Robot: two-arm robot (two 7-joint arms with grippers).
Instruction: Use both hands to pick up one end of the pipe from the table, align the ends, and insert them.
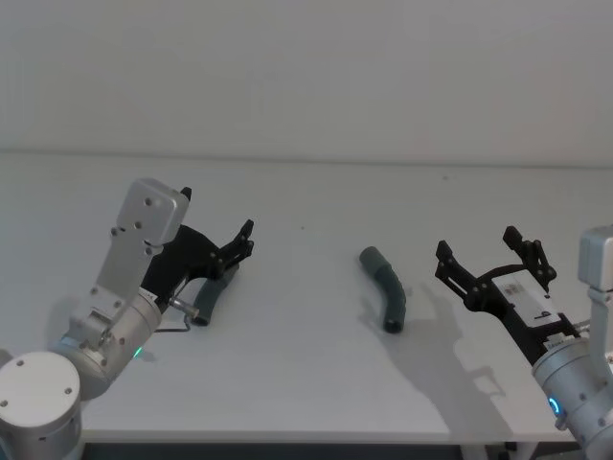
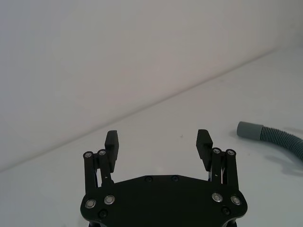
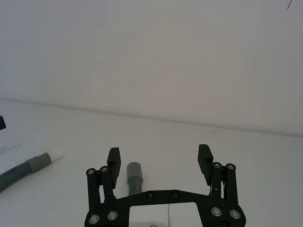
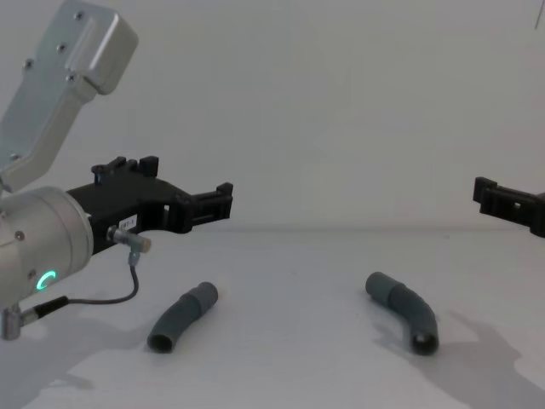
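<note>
Above the table [image 1: 306, 383], the left end effector [image 2: 157, 142] hangs spread over the left piece [image 4: 181, 317]. The right end effector [image 1: 476, 244], also spread, hovers just right of the right piece [image 1: 386, 287]. Each looks staged to grasp its own piece.

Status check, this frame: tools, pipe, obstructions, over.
Left tool open, empty, above left pipe piece. Right tool open, empty, facing right pipe piece. Both on table, apart. Nothing blocking.

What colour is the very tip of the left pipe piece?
White tip, next to a grey cuff. The right wrist view shows it best.
</note>
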